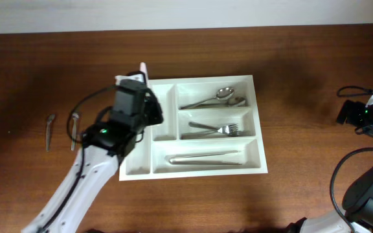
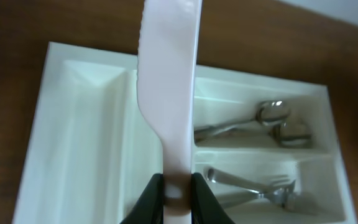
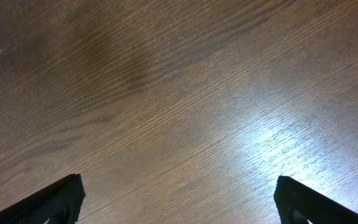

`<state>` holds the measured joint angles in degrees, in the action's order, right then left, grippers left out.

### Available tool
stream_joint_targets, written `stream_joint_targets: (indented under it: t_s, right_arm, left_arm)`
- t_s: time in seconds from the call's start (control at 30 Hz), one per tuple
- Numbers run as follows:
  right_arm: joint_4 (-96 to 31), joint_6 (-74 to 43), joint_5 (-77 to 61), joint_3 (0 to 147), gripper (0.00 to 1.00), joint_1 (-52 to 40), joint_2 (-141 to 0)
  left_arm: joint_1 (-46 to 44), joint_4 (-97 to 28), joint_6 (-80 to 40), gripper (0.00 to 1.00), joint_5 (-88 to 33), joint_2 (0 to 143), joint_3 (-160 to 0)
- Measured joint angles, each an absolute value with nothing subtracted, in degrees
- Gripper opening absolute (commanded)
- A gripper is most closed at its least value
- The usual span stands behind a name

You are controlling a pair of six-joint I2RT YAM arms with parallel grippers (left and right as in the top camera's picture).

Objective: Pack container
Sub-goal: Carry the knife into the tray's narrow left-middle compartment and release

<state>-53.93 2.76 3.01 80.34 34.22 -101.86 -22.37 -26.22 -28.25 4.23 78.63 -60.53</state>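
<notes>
The white cutlery tray (image 1: pixel 258 123) lies mid-table, and also shows in the left wrist view (image 2: pixel 61 124). Its crosswise compartments hold metal spoons (image 1: pixel 214 98), forks (image 1: pixel 215 129) and knives (image 1: pixel 206 158). My left gripper (image 2: pixel 178 186) is shut on a white plastic knife (image 2: pixel 169 74) and holds it over the tray's narrow left compartments; its tip pokes out past the tray's far edge in the overhead view (image 1: pixel 143 67). My right gripper (image 3: pixel 178 199) is open and empty over bare wood at the far right of the table (image 1: pixel 368 115).
Two metal pieces of cutlery (image 1: pixel 49 131) (image 1: pixel 74 129) lie on the wooden table left of the tray. Cables (image 1: pixel 351 92) run beside the right arm at the right edge.
</notes>
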Motion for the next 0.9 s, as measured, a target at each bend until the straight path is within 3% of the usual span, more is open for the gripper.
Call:
stream_joint_targets:
  t_s: [0.47,0.9]
  right_arm:
    - [-53.93,2.79,3.01,80.34,0.99,34.22,-101.86]
    - [-53.93,2.76,3.01,80.34,0.99,34.22,-101.86]
  left_arm:
    - [-24.16,-22.61,-24.18,0.16,9.06,91.42,-60.53]
    - [-24.16,-22.57,-23.53,0.23,8.84,92.75,-60.53]
